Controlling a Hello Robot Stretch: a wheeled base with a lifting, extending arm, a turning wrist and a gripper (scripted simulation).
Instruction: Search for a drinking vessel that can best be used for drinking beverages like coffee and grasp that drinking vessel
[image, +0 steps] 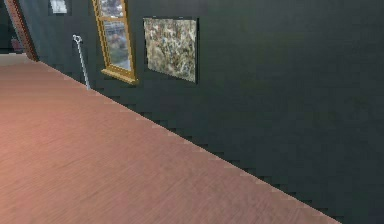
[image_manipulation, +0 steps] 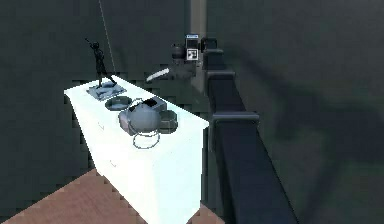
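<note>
Here, the arm side view shows one white cabinet (image_manipulation: 150, 185) against a dark wall. On its top I count six things: one dark statue (image_manipulation: 98, 62) on a flat base at the far left corner, two shallow dishes, one (image_manipulation: 117, 101) near the statue and one (image_manipulation: 165, 122) toward the right end, one round grey thing (image_manipulation: 138, 119) between them at the front edge, with one thin-rimmed round thing in front of it and one small dark box (image_manipulation: 149, 104) just behind it. I cannot tell which of these, if any, is a drinking vessel.

The arm (image_manipulation: 240, 160) rises as one dark bar past the cabinet's right end. The gripper (image_manipulation: 150, 76) hangs above the back edge of the top. Its far end has only bare wall behind it, and it holds one thin white blade-like thing.

The forward view shows one gold-framed window (image: 115, 40), one painting (image: 170, 48), one small picture (image: 58, 6) and one thin white rod (image: 82, 62) leaning at the wall's foot. The wall runs from upper left to lower right. The reddish floor (image: 80, 150) lies wide and bare to its left.
</note>
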